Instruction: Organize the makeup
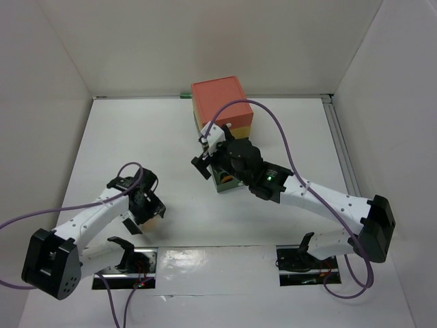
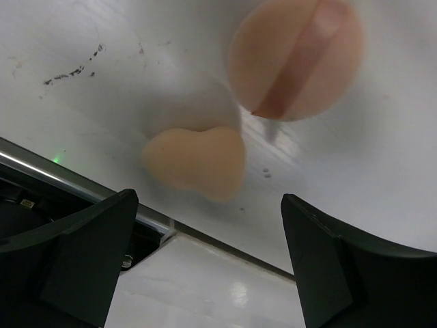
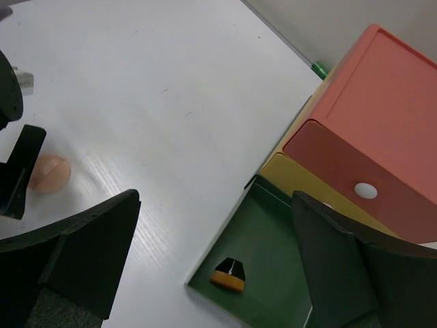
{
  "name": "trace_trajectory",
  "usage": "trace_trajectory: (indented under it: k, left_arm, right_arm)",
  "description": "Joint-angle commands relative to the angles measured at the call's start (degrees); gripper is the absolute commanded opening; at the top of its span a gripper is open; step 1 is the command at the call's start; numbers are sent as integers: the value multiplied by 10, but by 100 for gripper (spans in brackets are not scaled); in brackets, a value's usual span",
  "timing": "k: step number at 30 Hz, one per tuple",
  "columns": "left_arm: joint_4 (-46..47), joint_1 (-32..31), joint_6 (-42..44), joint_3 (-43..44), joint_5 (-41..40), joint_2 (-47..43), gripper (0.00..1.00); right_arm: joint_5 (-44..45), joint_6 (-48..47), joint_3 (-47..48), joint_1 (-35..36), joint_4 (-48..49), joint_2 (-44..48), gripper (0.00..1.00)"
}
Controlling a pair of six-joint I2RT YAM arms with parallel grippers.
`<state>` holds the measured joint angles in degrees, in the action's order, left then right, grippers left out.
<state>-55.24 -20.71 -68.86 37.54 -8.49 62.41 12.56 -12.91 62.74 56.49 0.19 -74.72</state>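
My left gripper (image 2: 215, 270) hangs open just above the table, and nothing sits between its fingers. Just beyond its fingertips lie a peach teardrop sponge (image 2: 194, 164) and, further off, a round peach puff (image 2: 297, 58) with a darker band across it. From above, the left gripper (image 1: 147, 208) is low at the left. My right gripper (image 3: 218, 273) is open and empty over the pulled-out green drawer (image 3: 273, 232). In that drawer lies a small black brush with an orange tip (image 3: 227, 275). The puff (image 3: 49, 172) also shows far left in the right wrist view. The other makeup is out of view.
The drawer box (image 1: 222, 102) stands at the back centre with an orange top. Its red drawer with a white knob (image 3: 365, 190) and its yellow drawer (image 3: 300, 179) are pushed in. The right arm (image 1: 307, 195) reaches diagonally across to the green drawer (image 1: 224, 184). White walls enclose the table.
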Motion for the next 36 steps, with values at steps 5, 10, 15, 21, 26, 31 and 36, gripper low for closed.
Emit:
trace_trajectory:
  k: [5, 10, 15, 21, 26, 31, 36]
  left_arm:
    - [45, -2, -8, -40, 39, 19, 93]
    - [97, -15, -8, -45, 39, 46, 65]
    - [92, -44, -3, -1, 11, 106, 35]
    - [75, -88, 4, 53, -13, 124, 0]
    - [75, -144, 40, 137, -25, 113, 0]
    - [108, -239, 133, 278, -38, 165, 0]
    - [222, -253, 211, 395, 8, 267, 0]
  right_arm:
    - [-3, 6, -11, -14, -4, 22, 99]
    - [-3, 11, -24, -20, -4, 33, 99]
    - [-3, 11, -37, -25, -4, 49, 99]
    - [2, 17, -48, -31, -9, 66, 99]
    - [10, 23, -61, -37, 3, 82, 99]
    - [155, 89, -75, -49, 17, 105, 99]
    - [310, 213, -75, -102, -65, 151, 100]
